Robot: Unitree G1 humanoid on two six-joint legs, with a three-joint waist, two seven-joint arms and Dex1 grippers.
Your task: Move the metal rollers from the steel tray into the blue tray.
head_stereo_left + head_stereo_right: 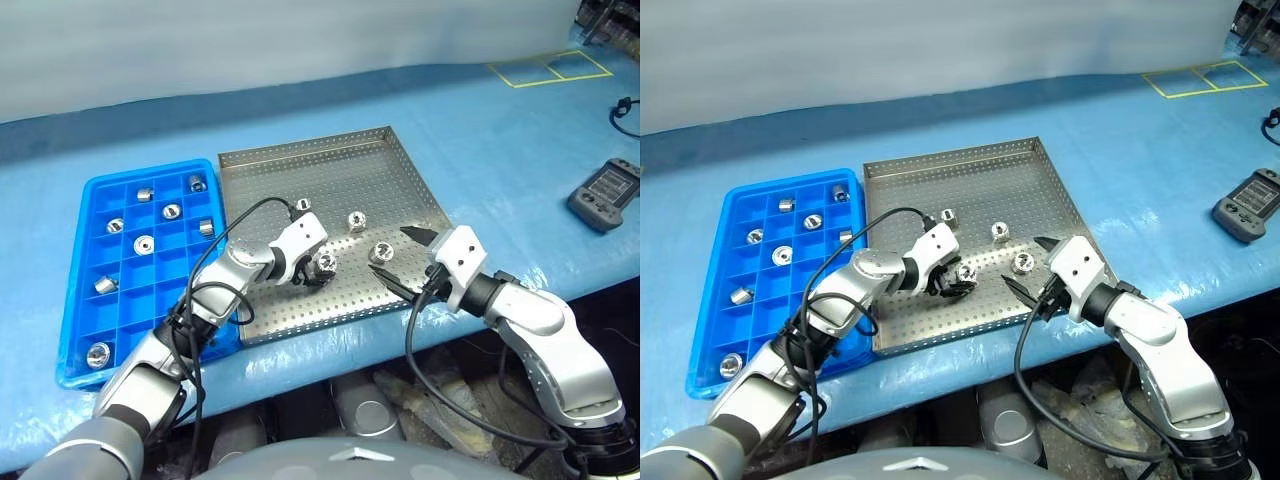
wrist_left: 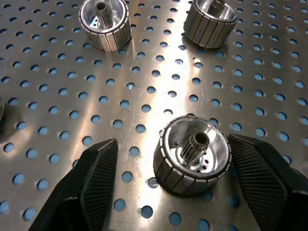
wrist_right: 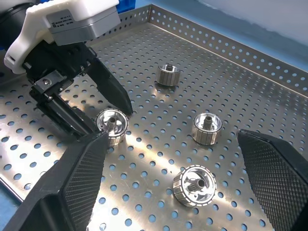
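While the steel tray [image 1: 300, 160] fills the middle of the head view on the blue table cover [image 1: 480, 150], four metal rollers sit on its perforated floor: one near the tray's left side [image 1: 303, 204], one nearer the centre [image 1: 356, 220], one lower and to the right [image 1: 381, 251], and one lower centre [image 1: 326, 264] between the fingers of the left gripper [image 1: 322, 268]. The one lower and to the right lies tipped on its side; the other three stand on a flat end, so each one's axis runs upright and its central hole faces up; ribbed sides show in the left wrist view.

To the left of the steel tray, touching or just beside its rim, lies the blue tray [image 1: 75, 300]. Its square compartments hold eight rollers, each in its own cell, scattered from the upper right cells to the lower left corner [image 1: 98, 353]. Some sit hole-up, like the one in the middle [image 1: 144, 243]; a few lie tipped, such as the one at centre left [image 1: 105, 284], though which way they point is hard to tell.

The left gripper's fingers straddle its roller [image 2: 192, 156], one finger [image 2: 262, 175] close against the roller's side, the other [image 2: 94, 185] apart from it with bare tray floor between; not yet pinched.

The right gripper [image 1: 410, 262] hovers over the tray's lower right edge, fingers spread wide and holding nothing.

A black handheld controller [image 1: 604, 194] lies at the right edge of the frame.
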